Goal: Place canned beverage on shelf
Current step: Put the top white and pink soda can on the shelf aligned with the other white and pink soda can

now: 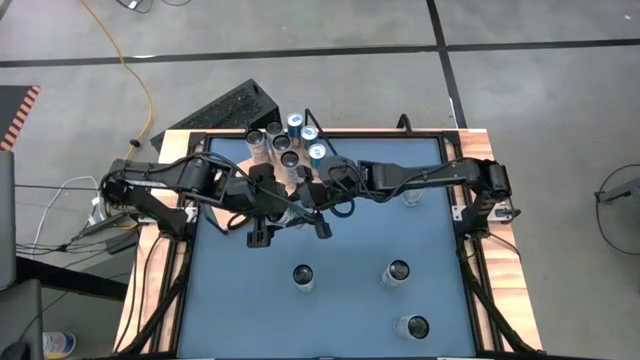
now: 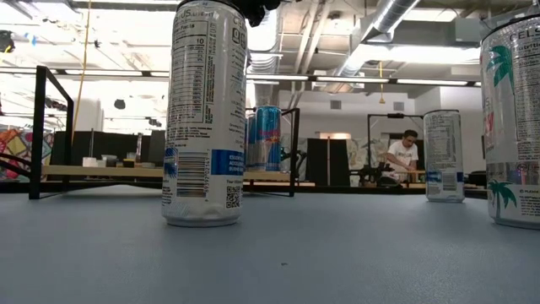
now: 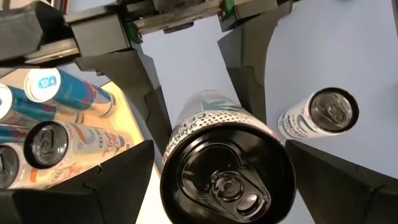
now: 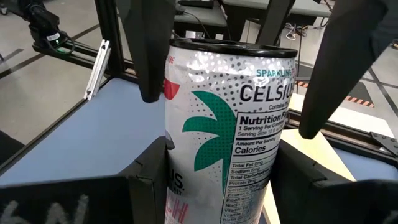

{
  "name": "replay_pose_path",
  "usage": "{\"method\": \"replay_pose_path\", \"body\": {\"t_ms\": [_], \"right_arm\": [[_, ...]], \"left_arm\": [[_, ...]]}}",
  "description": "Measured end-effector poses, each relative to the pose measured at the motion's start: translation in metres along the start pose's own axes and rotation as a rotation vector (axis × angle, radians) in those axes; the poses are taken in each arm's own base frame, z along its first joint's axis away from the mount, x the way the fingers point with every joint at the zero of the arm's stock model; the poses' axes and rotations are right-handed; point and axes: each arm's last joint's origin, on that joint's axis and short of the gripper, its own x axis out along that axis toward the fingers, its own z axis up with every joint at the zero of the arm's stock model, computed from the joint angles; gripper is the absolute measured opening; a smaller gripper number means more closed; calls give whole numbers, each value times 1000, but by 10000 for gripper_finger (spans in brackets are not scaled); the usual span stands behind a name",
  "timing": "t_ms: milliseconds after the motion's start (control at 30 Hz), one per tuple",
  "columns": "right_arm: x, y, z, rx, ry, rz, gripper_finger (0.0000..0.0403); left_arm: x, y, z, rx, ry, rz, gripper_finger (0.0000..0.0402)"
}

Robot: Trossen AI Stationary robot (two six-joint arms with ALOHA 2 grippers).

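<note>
A white canned beverage (image 4: 230,124) with a green palm print and a black top (image 3: 227,177) is held up in the air over the middle of the blue table, with my right gripper (image 4: 225,177) shut on it. My left gripper (image 3: 214,186) is open. Its fingers (image 4: 148,56) stand on either side of the can's upper part, and I cannot tell whether they touch it. The shelf (image 3: 121,134), a pale-wood board with a black wire frame (image 2: 38,127), lies at the table's far edge and carries several cans (image 1: 288,140) standing upright. My right gripper pinches the can's side wall (image 4: 180,180) between its two fingers, about mid-height, below where the left fingers stand. The fingers come roughly level from the table's right side, across the can. The can stays nearly upright, top up, clear of the table.
Loose cans stand on the blue tabletop at the near middle (image 1: 303,275), the near right (image 1: 397,272) and the near-right corner (image 1: 412,327). Another can (image 1: 410,198) stands below the right arm. A black frame (image 1: 470,240) runs around the table. A person (image 2: 403,156) sits far off in the room.
</note>
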Motion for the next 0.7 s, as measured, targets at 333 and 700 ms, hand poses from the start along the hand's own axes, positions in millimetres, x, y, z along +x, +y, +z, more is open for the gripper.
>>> {"method": "replay_pose_path", "body": {"t_ms": [333,700], "right_arm": [[1,5,1,-3,-2,11,194],[1,5,1,-2,-2,12,201]], "left_arm": [[0,-1,2,24,-16,-26,287],[0,-1,2,16,-16,-22,242]]}}
